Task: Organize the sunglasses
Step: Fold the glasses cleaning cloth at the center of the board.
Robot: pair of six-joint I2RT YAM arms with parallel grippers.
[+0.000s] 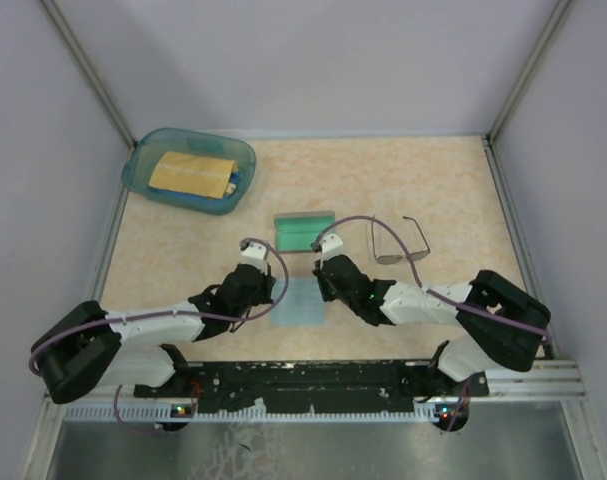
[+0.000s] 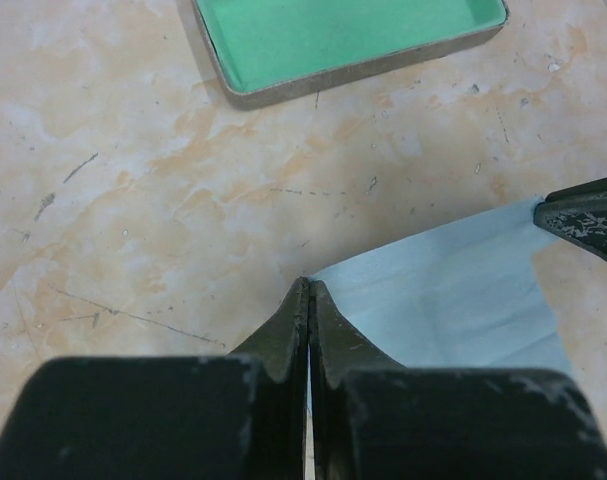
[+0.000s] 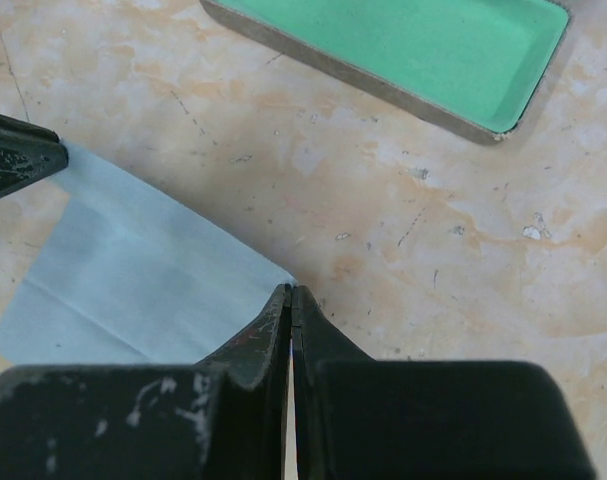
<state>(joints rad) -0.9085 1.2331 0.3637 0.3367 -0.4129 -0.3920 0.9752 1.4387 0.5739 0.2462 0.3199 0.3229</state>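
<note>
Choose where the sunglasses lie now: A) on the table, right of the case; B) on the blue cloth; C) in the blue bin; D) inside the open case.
A: the sunglasses lie on the table, right of the open case and apart from it.

High rear view down on whole table (image 1: 433,180); wrist views low, close, both on cloth (image 2: 453,290) and case (image 3: 403,40)

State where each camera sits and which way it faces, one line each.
Top external: above and behind, looking down on the table; left arm and right arm show.
Left wrist: on that arm, facing down-forward past the shut left gripper at cloth and case.
Right wrist: likewise, past the shut right gripper.
Shared: both wrist views show cloth and case.
</note>
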